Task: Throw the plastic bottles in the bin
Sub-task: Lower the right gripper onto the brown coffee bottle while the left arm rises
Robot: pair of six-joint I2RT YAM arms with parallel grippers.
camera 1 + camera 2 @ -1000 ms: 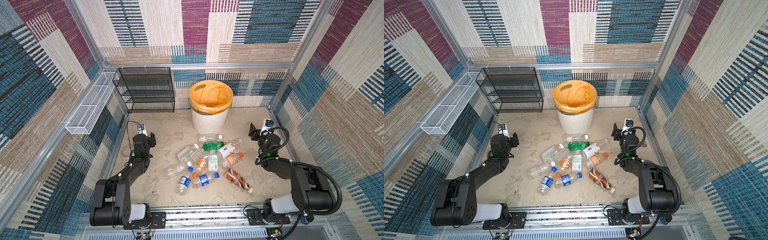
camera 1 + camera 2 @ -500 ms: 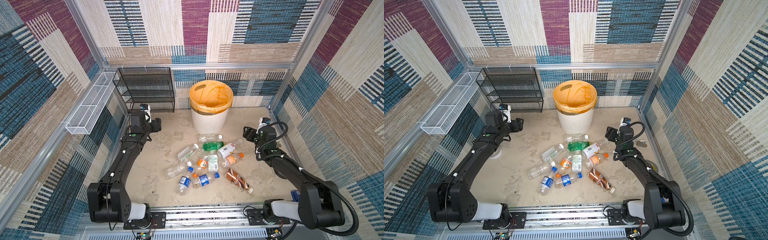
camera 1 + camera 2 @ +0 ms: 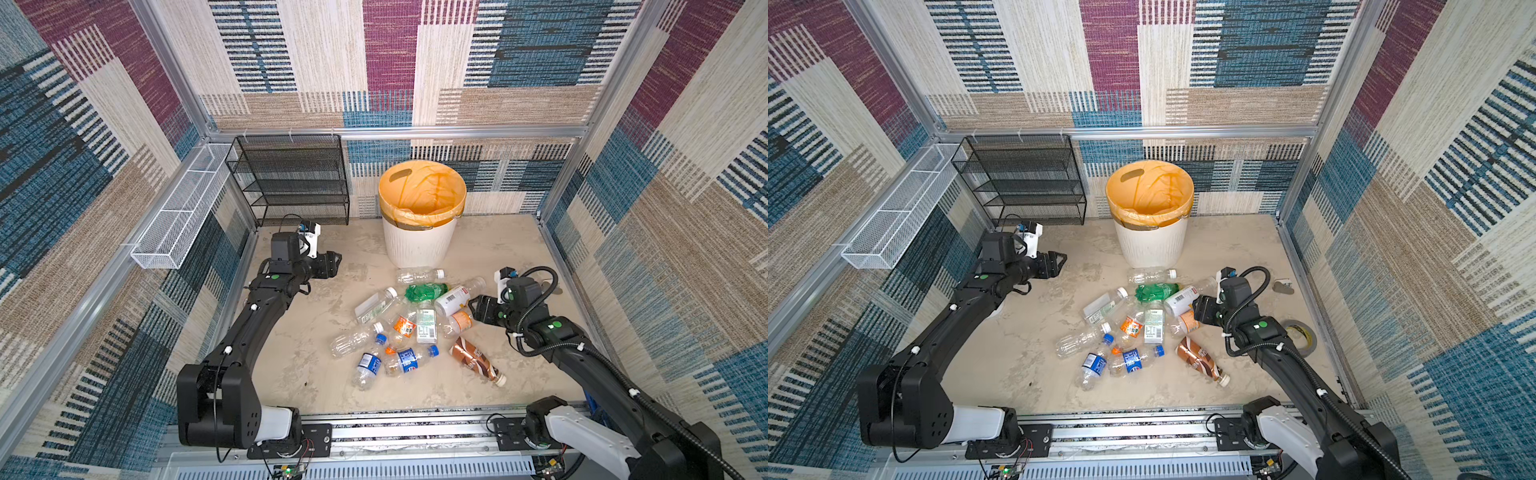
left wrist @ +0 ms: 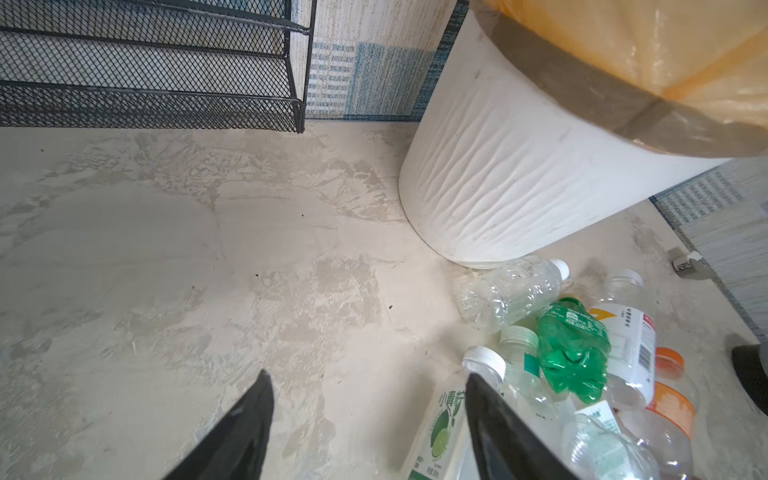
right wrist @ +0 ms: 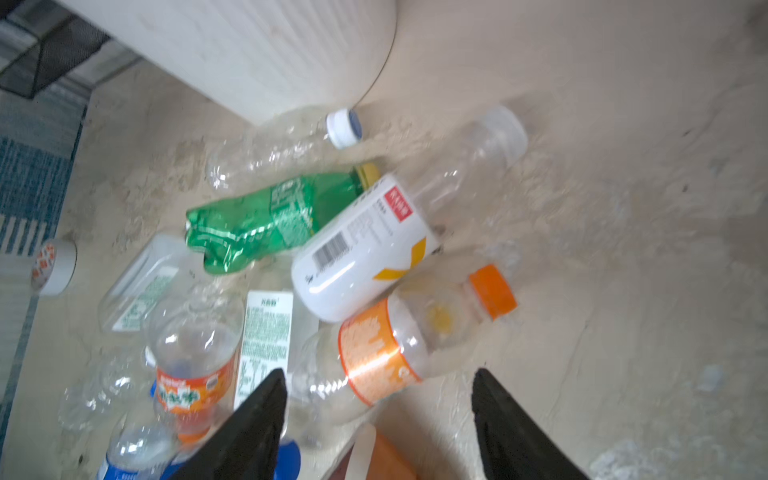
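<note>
Several plastic bottles [image 3: 415, 324] lie in a loose pile mid-floor, in front of the bin [image 3: 417, 245], a white ribbed bucket with an orange-yellow liner. In the pile are a crushed green bottle [image 5: 266, 220], a white-labelled bottle [image 5: 365, 257] and an orange-capped bottle [image 5: 395, 349]. My left gripper [image 3: 332, 266] hovers open and empty left of the bin, over bare floor [image 4: 366, 376]. My right gripper [image 3: 476, 309] is open at the pile's right edge. The orange-capped bottle lies just ahead of its fingertips [image 5: 379, 372], and nothing is gripped.
A black mesh rack [image 3: 291, 183] stands at the back left and a white wire basket [image 3: 178, 220] hangs on the left wall. A tape roll [image 3: 1302, 338] and a small grey object [image 3: 1282, 286] lie by the right wall. A white tape roll [image 5: 54, 266] lies by the left wall.
Both arms have stretched out from the side walls. The left gripper went back and then right toward the bin. The right gripper came in left to the pile's edge.
</note>
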